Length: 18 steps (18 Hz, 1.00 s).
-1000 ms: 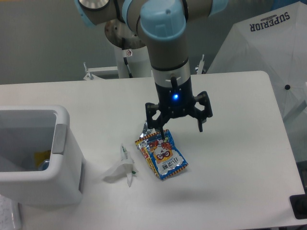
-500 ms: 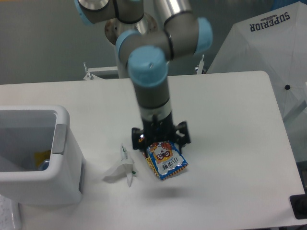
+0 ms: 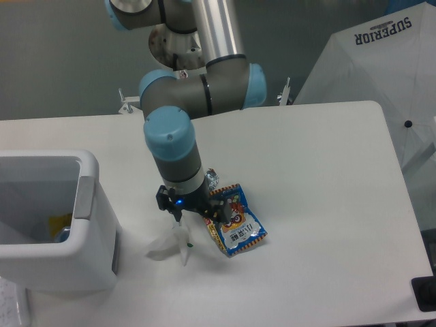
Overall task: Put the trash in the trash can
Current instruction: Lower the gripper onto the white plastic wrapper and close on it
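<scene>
White trash can (image 3: 88, 197), yellow item (image 3: 60, 221) inside.

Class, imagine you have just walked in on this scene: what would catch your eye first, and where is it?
First the grey and pale-blue robot arm, bending down over mid-table with its gripper just above the crumpled white wrapper. Beside it, to the right, lies the bright blue, red and yellow snack bag. At the left edge stands the large white trash can.
</scene>
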### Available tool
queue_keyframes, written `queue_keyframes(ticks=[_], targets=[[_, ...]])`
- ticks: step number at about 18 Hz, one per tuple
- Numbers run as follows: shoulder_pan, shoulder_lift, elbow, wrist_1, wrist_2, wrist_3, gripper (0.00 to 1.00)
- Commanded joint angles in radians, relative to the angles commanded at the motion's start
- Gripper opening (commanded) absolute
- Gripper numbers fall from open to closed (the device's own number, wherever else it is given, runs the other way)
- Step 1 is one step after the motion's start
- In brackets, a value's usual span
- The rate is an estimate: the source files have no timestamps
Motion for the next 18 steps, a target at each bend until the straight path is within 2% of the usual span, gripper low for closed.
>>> queue_keyframes(ticks=[5, 10, 11, 14, 16, 18], targets=[[-0.028, -0.060, -0.015, 0.080, 0.000, 0.002, 1.00], [-0.032, -0.077, -0.020, 0.080, 0.000, 0.026, 1.00], [-0.034, -0.078, -0.020, 0.080, -0.002, 0.029, 0.96], [-0.038, -0.080, -0.021, 0.080, -0.002, 0.028, 0.77], [-0.037, -0.078, -0.023, 0.080, -0.005, 0.028, 0.58], [-0.038, -0.080, -0.023, 0.078, -0.006, 0.026, 0.32]])
